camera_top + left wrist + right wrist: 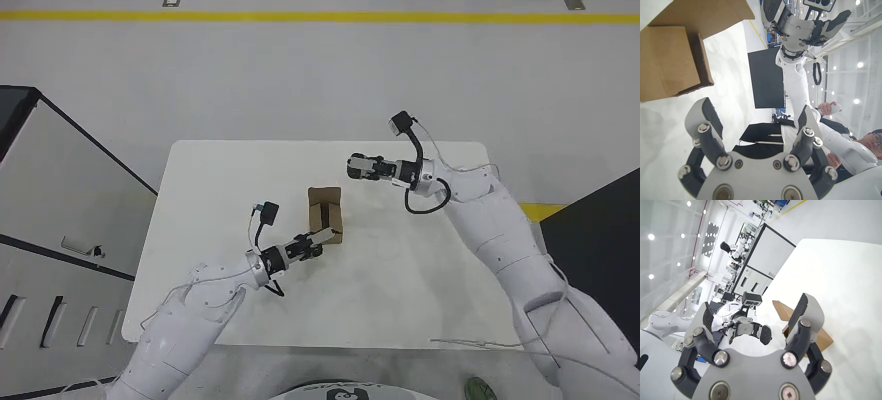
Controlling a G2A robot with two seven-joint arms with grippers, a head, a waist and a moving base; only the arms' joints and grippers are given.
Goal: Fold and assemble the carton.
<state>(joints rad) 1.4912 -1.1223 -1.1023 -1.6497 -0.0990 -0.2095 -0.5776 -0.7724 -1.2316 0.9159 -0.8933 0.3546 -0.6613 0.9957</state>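
Note:
A small brown carton (325, 212) stands near the middle of the white table (220, 200), with a flap raised on its top. In the left wrist view the carton (668, 62) lies just beyond one fingertip (712, 117). My left gripper (318, 243) is at the carton's near side, open, with nothing between its fingers. My right gripper (352, 167) hangs open past the carton's far right corner, apart from it. From the right wrist the carton (824, 337) shows partly behind one finger (800, 311), with the left gripper (753, 330) beside it.
A grey cabinet with a dark frame (40, 150) stands off the table's left edge. A dark panel (600, 230) stands to the right. A thin cable (480, 343) lies at the table's front right edge. Bare tabletop lies left and right of the carton.

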